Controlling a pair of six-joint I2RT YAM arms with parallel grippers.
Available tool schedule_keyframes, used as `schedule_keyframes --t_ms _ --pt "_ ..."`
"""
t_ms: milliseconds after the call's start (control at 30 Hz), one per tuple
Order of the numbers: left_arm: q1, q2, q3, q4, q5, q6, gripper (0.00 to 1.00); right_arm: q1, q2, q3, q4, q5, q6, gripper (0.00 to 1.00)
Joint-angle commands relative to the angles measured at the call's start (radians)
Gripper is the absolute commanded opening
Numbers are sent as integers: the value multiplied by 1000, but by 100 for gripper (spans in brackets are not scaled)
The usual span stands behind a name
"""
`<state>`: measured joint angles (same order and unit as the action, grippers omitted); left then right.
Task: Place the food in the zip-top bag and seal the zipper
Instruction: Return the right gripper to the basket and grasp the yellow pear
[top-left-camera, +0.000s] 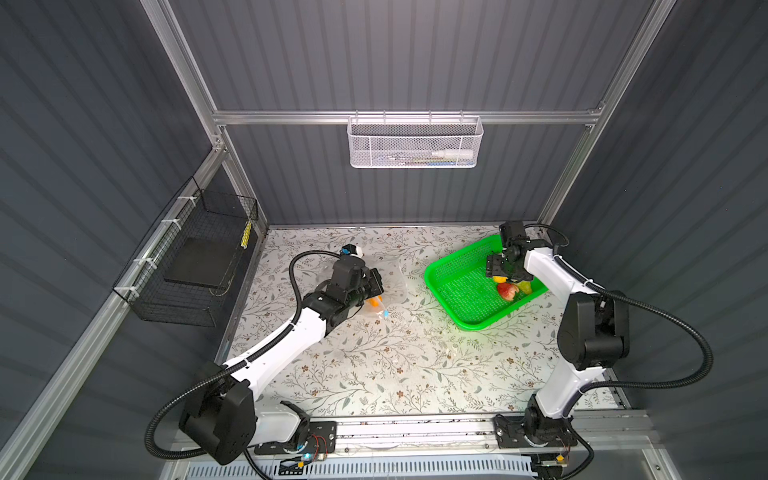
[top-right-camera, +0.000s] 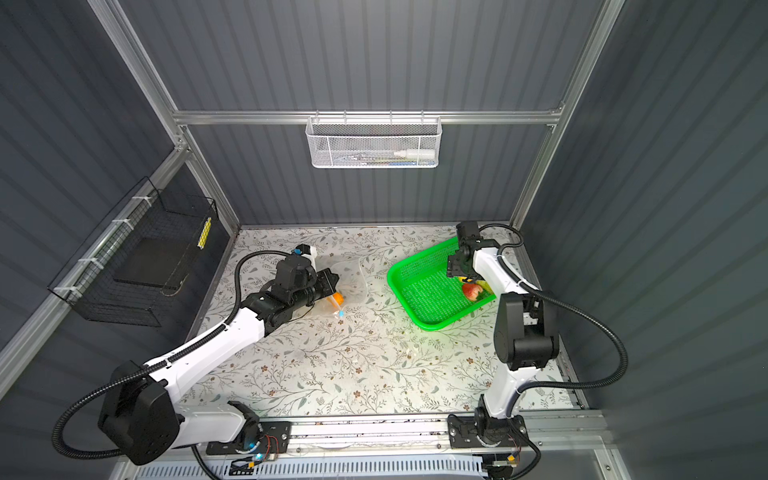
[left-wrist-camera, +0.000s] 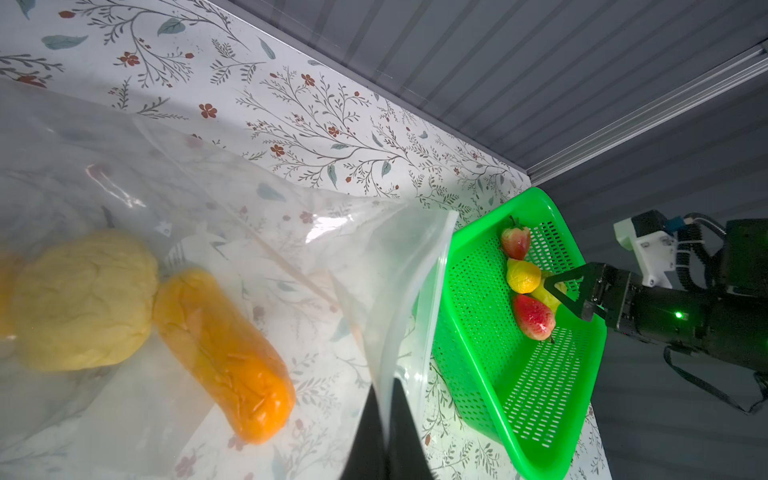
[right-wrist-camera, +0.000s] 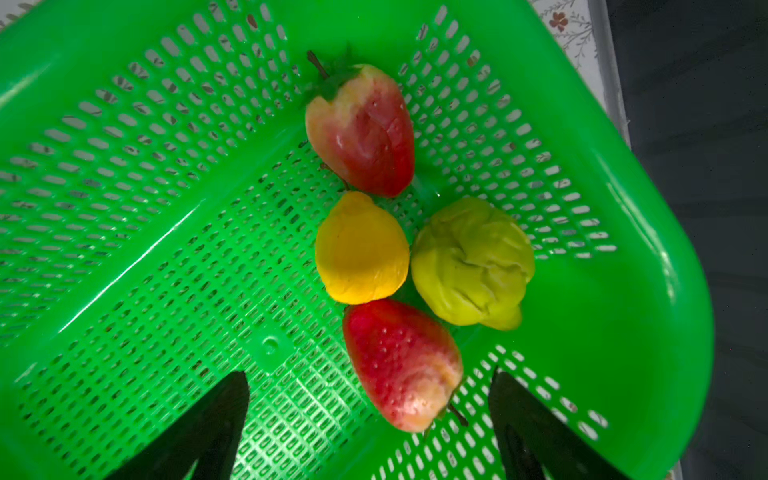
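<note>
2 grippers share this job. Biggest first: the bag (left-wrist-camera: 249, 232) lies on the table (top-left-camera: 374, 365), its mouth rim pinched between the clenched jaws of the left gripper (left-wrist-camera: 387, 411). The rest spreads away from those jaws, with a yellow lump (left-wrist-camera: 83, 299) and an orange piece (left-wrist-camera: 224, 353) already inside. Next, the basket (right-wrist-camera: 623, 166) sits under the right gripper (right-wrist-camera: 370, 374), whose jaws hang released and wide. 4 pieces wait there: a red strawberry (right-wrist-camera: 399, 365) directly between the jaws, a yellow fruit (right-wrist-camera: 361, 249) and a green fruit (right-wrist-camera: 473, 262) just beyond it, and a paler strawberry (right-wrist-camera: 361, 129) furthest off. Smallest, the blue slider (top-left-camera: 386, 313) sits on the bag's edge near the left jaws.

My worries: the thin film could slide out of the left pinch, and the mouth would flop shut. The tapered, glossy strawberry could squirt sideways when squeezed, or fingertips could snag the basket's slots. No brand or writing is readable; a mark on the bag is too blurred.
</note>
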<state>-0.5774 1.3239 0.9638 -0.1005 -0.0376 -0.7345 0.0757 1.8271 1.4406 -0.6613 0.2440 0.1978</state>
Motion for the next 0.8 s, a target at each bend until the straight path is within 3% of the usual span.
schedule_keyframes --t_ms 0,400,767 --pt "-4 -21 28 -29 -23 17 0 -17 44 49 13 1 -27 91" --pt "-4 -20 37 -42 -33 10 0 -24 230 203 -12 -49 -58 80" --pt "-4 -29 32 -47 -36 8 0 -23 282 194 -33 -47 -32 78"
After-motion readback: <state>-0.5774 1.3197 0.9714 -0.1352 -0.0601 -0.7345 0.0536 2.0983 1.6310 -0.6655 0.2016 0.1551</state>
